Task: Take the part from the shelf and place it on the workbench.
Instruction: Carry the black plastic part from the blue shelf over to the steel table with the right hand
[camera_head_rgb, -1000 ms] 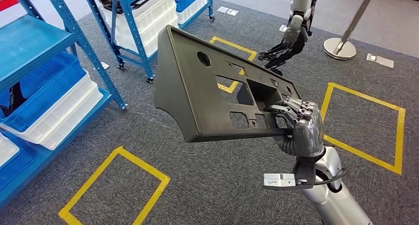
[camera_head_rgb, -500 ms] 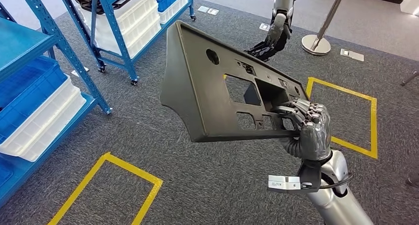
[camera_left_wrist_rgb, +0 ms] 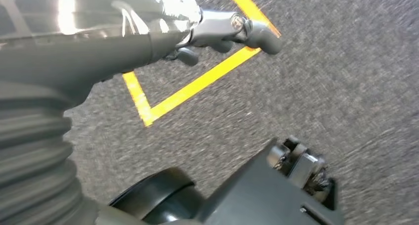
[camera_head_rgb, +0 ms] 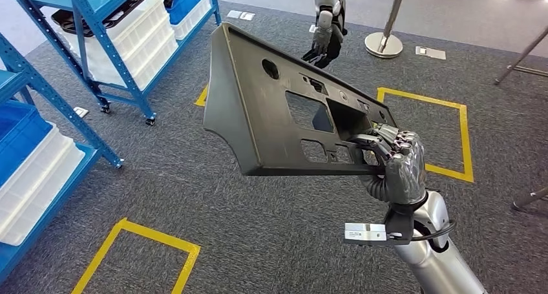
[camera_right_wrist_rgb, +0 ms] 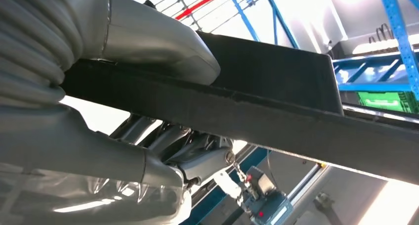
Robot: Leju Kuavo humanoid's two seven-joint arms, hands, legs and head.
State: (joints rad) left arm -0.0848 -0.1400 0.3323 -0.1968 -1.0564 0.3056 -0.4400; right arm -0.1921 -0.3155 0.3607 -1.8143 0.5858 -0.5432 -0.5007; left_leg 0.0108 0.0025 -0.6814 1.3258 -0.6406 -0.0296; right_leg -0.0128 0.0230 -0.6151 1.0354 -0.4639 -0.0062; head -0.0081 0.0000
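While the right hand point(camera_head_rgb: 397, 165) grips the black perforated panel point(camera_head_rgb: 278, 113) by its lower edge, holding it tilted above grey carpet, the left hand point(camera_left_wrist_rgb: 148, 32) hangs open and empty.

In the head view we lose the fingertips point(camera_head_rgb: 381, 153) of the right hand point(camera_head_rgb: 397, 168) behind the rim of the dark part point(camera_head_rgb: 284, 113) they curl over. In the right wrist view the part point(camera_right_wrist_rgb: 276, 111) runs off the frame beyond the thumb, so we cannot see its far end. The left hand point(camera_left_wrist_rgb: 148, 27) is blurred, but we can tell it is open and empty. The blue shelves point(camera_head_rgb: 97, 22) past the part are cut by the frame edge.
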